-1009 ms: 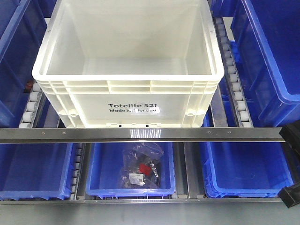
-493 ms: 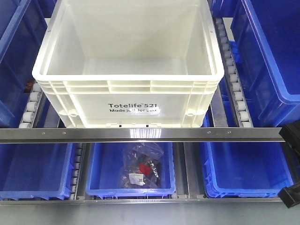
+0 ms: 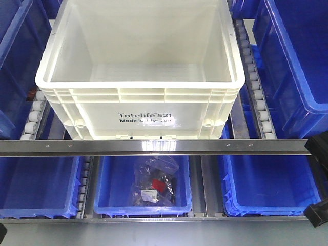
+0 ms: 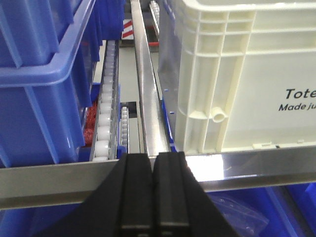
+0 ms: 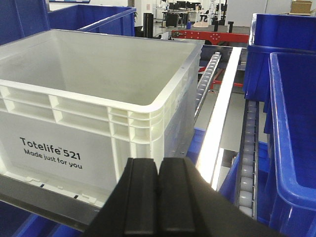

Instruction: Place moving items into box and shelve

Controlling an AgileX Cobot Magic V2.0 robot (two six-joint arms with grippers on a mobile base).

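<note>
The box (image 3: pixel 138 105), a large off-white tote printed "Totelife 521", sits on the upper roller shelf, and the part of its inside that shows holds nothing. The moving items are out of view. In the left wrist view my left gripper (image 4: pixel 153 160) is shut on nothing, in front of the metal rail and just left of the box's (image 4: pixel 232 74) front-left corner. In the right wrist view my right gripper (image 5: pixel 158 165) is likewise shut and empty, below the box's (image 5: pixel 98 128) front-right corner.
Blue bins flank the box at left (image 3: pixel 13 66) and right (image 3: pixel 300 61). A metal rail (image 3: pixel 154 147) runs across the shelf front. Below it a blue bin (image 3: pixel 105 189) holds a plastic bag (image 3: pixel 154 182). Roller tracks (image 3: pixel 254 82) run beside the box.
The box has not moved. A dark arm part at the lower right edge has not moved, and a dark sliver now shows at the lower left corner.
</note>
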